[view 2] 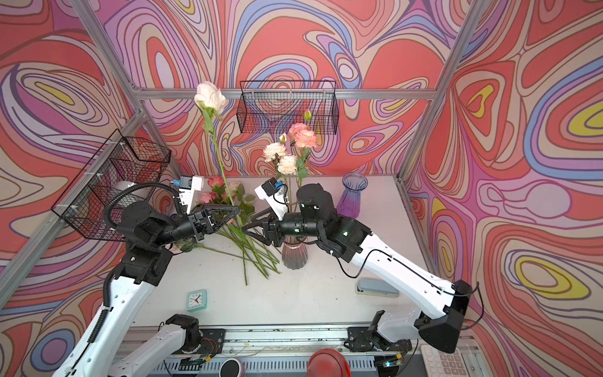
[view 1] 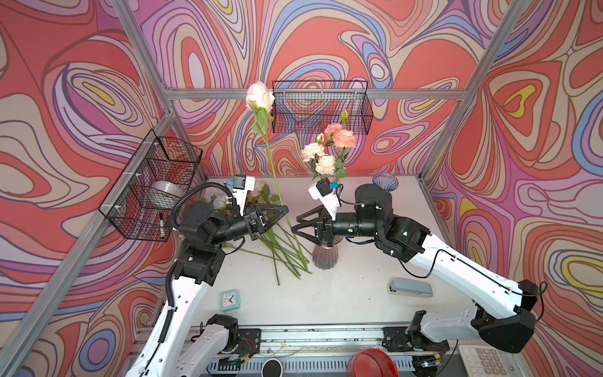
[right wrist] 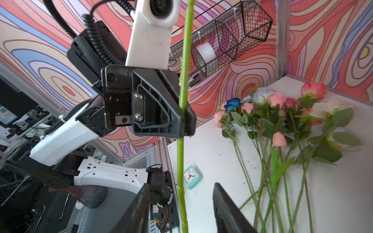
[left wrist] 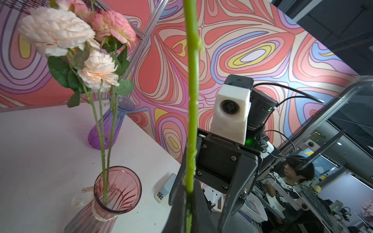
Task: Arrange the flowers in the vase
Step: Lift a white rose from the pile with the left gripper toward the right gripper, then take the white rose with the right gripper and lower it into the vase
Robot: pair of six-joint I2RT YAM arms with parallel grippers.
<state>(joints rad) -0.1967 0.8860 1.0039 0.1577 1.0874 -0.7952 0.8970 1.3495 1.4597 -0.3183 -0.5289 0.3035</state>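
Right wrist view: the left gripper (right wrist: pixel 185 119) is clamping the long green stem of a white rose (view 1: pixel 260 94), jaws pressed together on it, and is holding the flower upright above the white tabletop (view 1: pixel 352 293). The right gripper (right wrist: pixel 181 184) is standing with its jaws apart, one on each side of the same stem below the left gripper's hold, gripping nothing.

In both top views the ribbed pink glass vase (view 2: pixel 293 258) is standing near the table's middle, partly under the right gripper, and is carrying two sprays of cream, peach and pink blooms (view 2: pixel 290 153). The held rose is hanging just left of that vase, not in it.

The remaining flowers (right wrist: pixel 282 125), pink, peach, pale blue and one deep blue, are lying in a loose pile on the left part of the table. A purple glass vase (view 2: pixel 350 196) is standing at the far right with no flowers in it.

Judgement: the task is sitting at an early stage: two sprays placed, one rose in hand, most stems awaiting placement.
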